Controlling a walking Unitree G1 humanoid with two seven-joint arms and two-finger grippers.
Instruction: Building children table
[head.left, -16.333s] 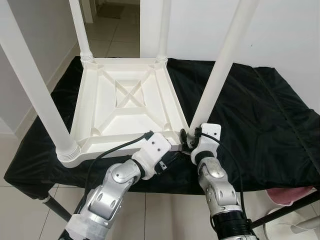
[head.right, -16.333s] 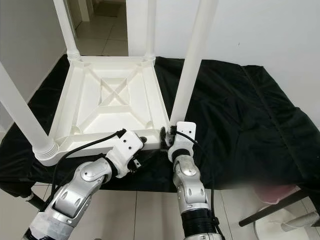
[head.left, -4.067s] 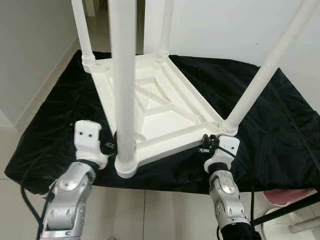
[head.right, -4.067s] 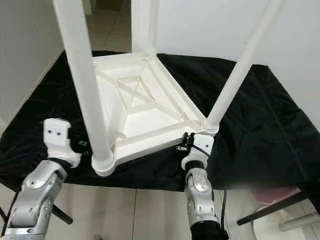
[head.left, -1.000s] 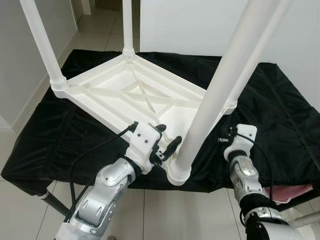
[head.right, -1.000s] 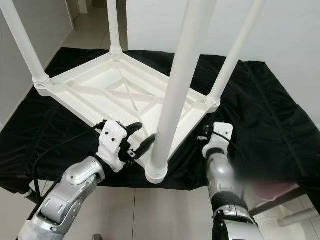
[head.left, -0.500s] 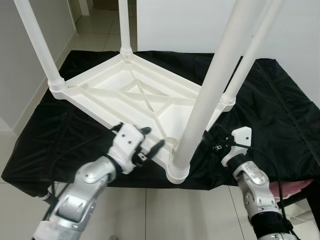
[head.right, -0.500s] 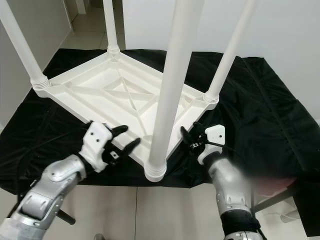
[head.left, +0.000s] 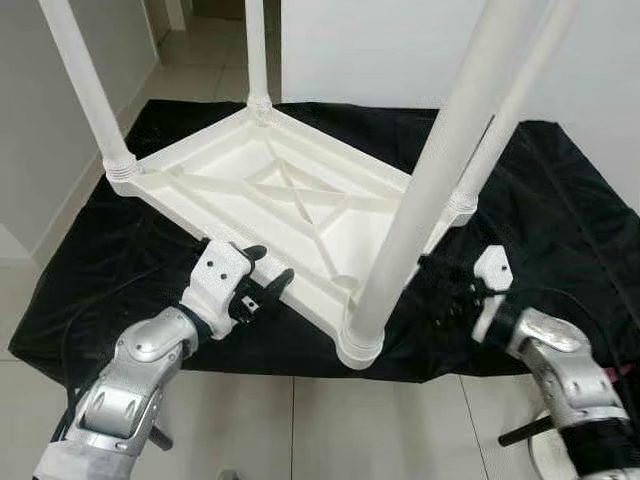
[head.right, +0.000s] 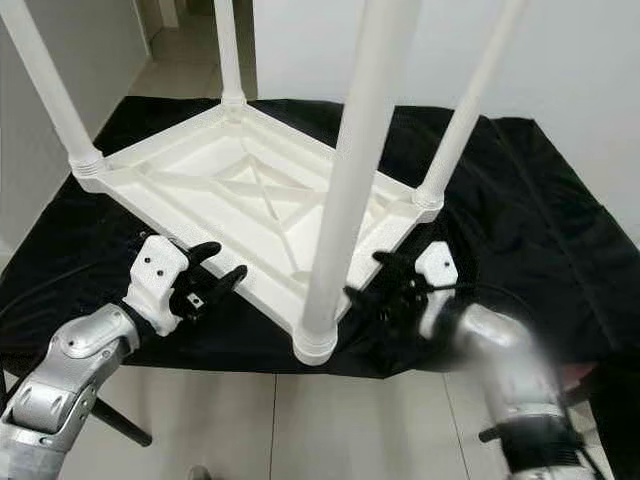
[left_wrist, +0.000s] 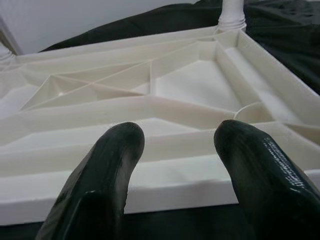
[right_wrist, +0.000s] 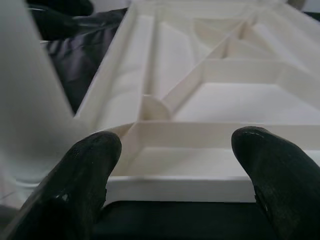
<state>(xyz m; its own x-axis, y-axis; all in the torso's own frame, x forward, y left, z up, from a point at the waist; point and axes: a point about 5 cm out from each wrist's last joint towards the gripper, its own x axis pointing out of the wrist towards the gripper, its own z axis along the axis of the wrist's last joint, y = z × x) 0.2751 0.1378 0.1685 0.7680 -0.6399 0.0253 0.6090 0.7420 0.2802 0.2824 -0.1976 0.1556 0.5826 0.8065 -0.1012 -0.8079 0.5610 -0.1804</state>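
A white plastic children's table (head.left: 200, 205) lies upside down on a black cloth, with its legs pointing up. The nearest leg (head.left: 420, 210) stands at the front corner. My left gripper (head.left: 268, 266) is open at the table's near-left rim, to the left of that leg. The rim (left_wrist: 165, 180) lies just ahead of its fingers (left_wrist: 100, 175). My right gripper (head.right: 372, 278) is open too and points at the near-right rim (right_wrist: 200, 185), beside the nearest leg (right_wrist: 30, 100). Neither gripper holds anything.
The black cloth (head.left: 100, 260) covers a low work table whose front edge runs just under my arms. Beyond it are tiled floor (head.left: 200, 40) and a white wall (head.left: 380, 50). Three more table legs, such as the far-left leg (head.left: 85, 90), rise high into the view.
My left gripper has slid left along the near rim, away from the nearest leg. My right arm has swung outward and its gripper now points inward at the near-right rim. The table has turned so that a corner points toward me.
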